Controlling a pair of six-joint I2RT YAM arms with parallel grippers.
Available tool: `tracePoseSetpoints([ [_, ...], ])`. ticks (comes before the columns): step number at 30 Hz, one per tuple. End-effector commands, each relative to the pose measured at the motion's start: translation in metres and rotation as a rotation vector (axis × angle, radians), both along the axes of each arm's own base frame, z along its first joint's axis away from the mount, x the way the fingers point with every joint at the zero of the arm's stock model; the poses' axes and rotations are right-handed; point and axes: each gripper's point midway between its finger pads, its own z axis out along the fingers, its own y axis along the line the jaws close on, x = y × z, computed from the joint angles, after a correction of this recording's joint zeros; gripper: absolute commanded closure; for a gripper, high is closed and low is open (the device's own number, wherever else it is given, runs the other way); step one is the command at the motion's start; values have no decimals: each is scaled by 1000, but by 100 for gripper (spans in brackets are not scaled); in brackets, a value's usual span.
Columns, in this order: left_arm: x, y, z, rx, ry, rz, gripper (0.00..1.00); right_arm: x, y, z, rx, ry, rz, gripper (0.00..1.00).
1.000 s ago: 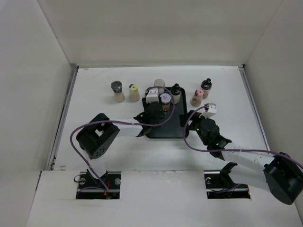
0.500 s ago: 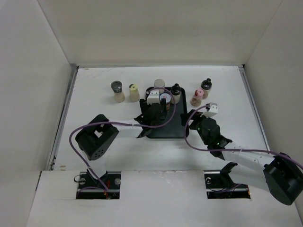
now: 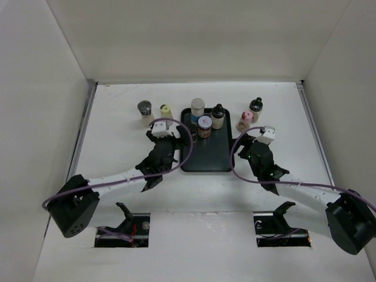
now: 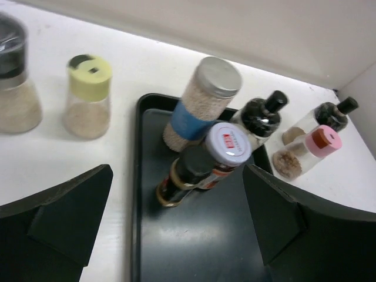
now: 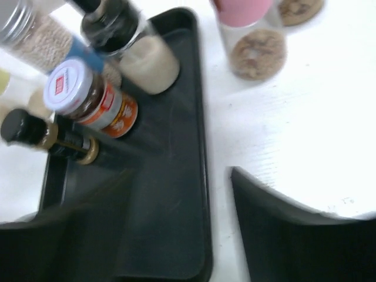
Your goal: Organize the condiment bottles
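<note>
- Left wrist view: the tan bottle with the grey and black cap (image 4: 13, 82) is cut by the left edge.
- There the slim dark bottle with the gold collar (image 4: 179, 179) covers part of the brown jar with the white printed cap (image 4: 229, 144).
- The clear bottle with the black cap (image 4: 332, 114) is partly hidden behind the pink-capped bottle (image 4: 308, 147).
- The right wrist view is blurred; the jar's print cannot be read.
- Its top edge cuts the silver-capped bottle with the blue label (image 5: 41, 38).
- The fingers of the right gripper (image 5: 179, 171) are dark blurs, cut by the bottom edge.
</note>
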Motion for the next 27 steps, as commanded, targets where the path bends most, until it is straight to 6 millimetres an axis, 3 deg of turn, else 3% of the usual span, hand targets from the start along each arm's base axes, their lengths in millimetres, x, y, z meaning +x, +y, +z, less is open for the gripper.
tracePoseSetpoints([
  [1, -8, 30, -14, -80, 8, 54, 4, 24, -10, 42, 26, -61, -108, 10],
  [3, -14, 52, -43, -74, 61, 87, 4, 38, -21, 48, 2, -46, -158, 0],
  [6, -20, 73, -69, -89, 119, 115, 4, 61, -46, 45, -46, -5, -244, 0],
  [11, -17, 98, -74, -157, 132, 137, 4, 95, -73, 31, -139, 76, -305, 0],
  [21, -19, 95, -82, -202, 160, 118, 4, 151, -55, 11, -235, 136, -236, 0],
  [23, -19, 97, -83, -201, 161, 123, 4, 157, -58, 5, -239, 145, -251, 10],
  [27, -18, 97, -83, -206, 162, 123, 4, 167, -60, 6, -262, 97, -262, 46],
])
